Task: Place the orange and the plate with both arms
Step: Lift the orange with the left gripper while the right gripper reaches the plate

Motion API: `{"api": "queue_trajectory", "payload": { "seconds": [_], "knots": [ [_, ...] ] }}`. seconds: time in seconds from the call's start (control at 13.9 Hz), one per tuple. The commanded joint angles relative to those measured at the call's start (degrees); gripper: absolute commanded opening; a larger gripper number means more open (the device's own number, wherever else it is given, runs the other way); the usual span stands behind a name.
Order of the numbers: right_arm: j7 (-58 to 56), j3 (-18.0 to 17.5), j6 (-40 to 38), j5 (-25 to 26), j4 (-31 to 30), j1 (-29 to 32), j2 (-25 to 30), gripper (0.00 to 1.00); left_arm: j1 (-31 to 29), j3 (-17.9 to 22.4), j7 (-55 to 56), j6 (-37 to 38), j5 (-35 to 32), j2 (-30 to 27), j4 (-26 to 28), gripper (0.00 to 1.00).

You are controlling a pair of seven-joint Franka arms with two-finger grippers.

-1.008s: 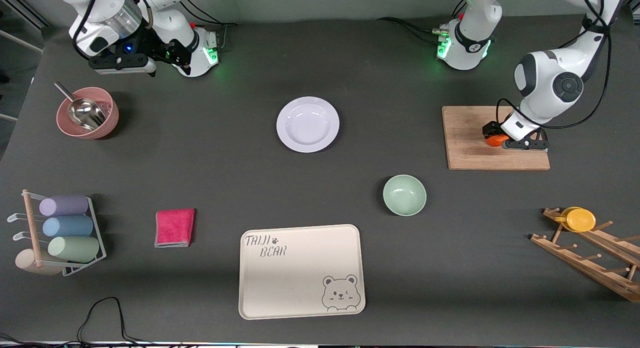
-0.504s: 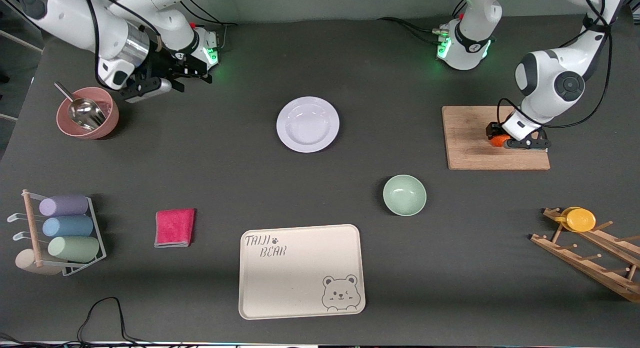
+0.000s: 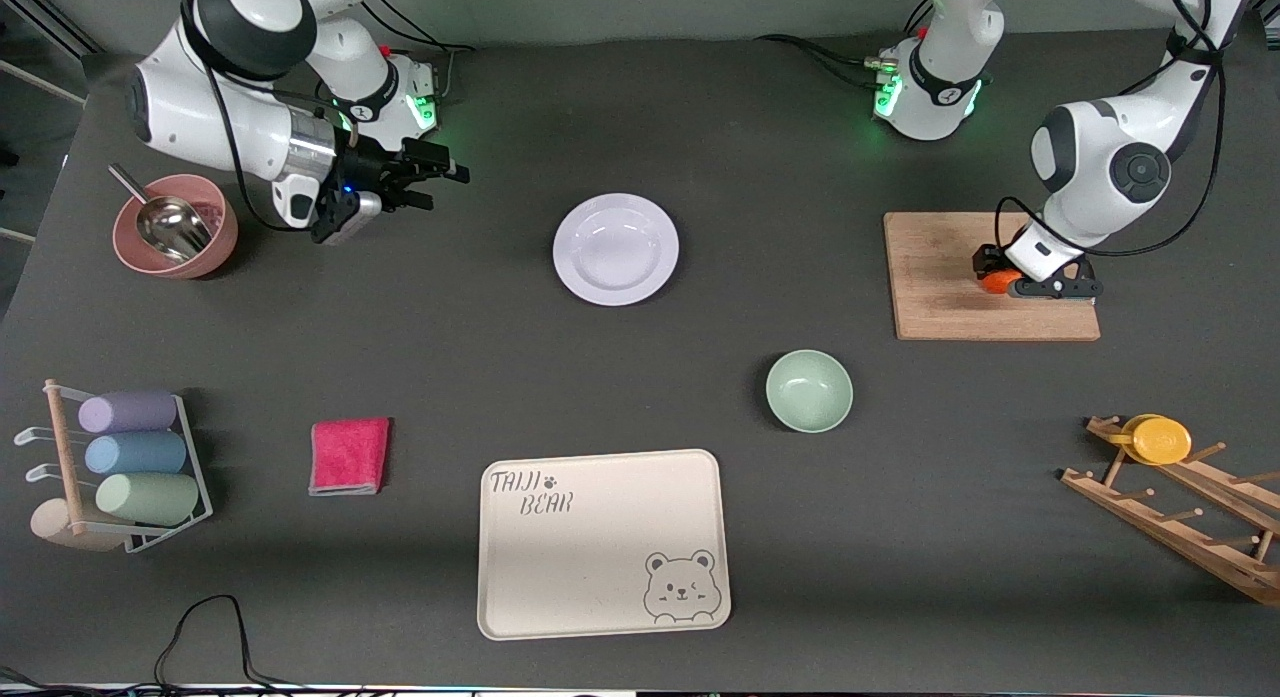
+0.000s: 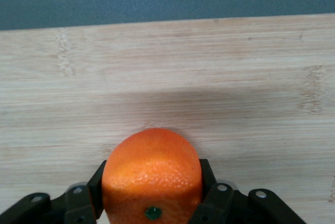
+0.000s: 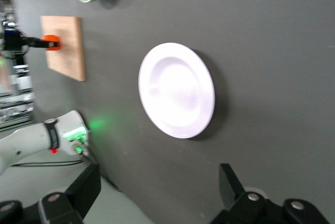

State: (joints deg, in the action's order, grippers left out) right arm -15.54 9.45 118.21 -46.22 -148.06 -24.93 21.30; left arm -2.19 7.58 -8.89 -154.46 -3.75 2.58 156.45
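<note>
Front view: the orange is seen on the wooden cutting board toward the left arm's end of the tabletop, gripped by the left end effector, which is lowered onto the board. In the left wrist view the orange is pressed on both sides by the black fingers, which are closed against its skin, and the fruit is resting on the board's pale grain. The plate lies flat near the middle of the tabletop, farther from the front camera than the green bowl and the bear-printed tray. The right end effector is held above bare tabletop between the pink bowl and the plate, its fingers spread wide and nothing held; the plate is framed between those fingers in the right wrist view.
</note>
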Motion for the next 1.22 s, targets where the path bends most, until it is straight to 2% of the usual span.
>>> {"api": "queue_trajectory", "payload": {
  "seconds": [0.0,0.22,0.43,0.58,0.72,0.86,1.01,1.15],
  "knots": [
    [-12.45,1.97,1.84,-8.68,-2.05,-0.30,-4.58,1.00,-0.79,0.24,-0.87,7.90,-0.47,-5.90,-1.40,0.00],
    [-29.23,5.31,1.67,-18.70,-3.90,-0.30,-11.79,1.00,-0.27,-0.11,0.01,17.49,0.40,-8.72,-6.49,0.00],
    [-40.94,6.28,1.14,-27.75,-3.99,-0.30,-18.99,1.00,0.34,-1.68,0.01,27.15,4.35,-11.97,-11.49,0.00],
    [-48.50,6.28,0.70,-33.90,-3.99,-0.39,-23.48,1.00,0.26,-5.37,1.84,37.68,7.60,-14.08,-17.89,0.00],
    [-54.31,6.37,-1.57,-39.44,-3.99,-0.47,-27.61,1.00,0.26,-9.41,9.20,48.32,7.71,-14.44,-26.06,0.00],
    [-59.06,6.37,-2.98,-42.62,-4.08,-0.47,-31.13,1.00,0.34,-12.23,14.14,56.60,8.05,-14.44,-32.93,0.00],
    [-60.05,6.37,-3.17,-44.21,-4.08,-0.47,-32.99,1.00,0.34,-18.62,22.21,61.54,9.36,-14.35,-37.34,0.00],
    [-59.79,6.46,-3.25,-44.30,-4.08,-0.39,-34.48,1.00,0.34,-25.22,31.69,62.61,13.66,-14.18,-40.15,0.00]
  ]
}}
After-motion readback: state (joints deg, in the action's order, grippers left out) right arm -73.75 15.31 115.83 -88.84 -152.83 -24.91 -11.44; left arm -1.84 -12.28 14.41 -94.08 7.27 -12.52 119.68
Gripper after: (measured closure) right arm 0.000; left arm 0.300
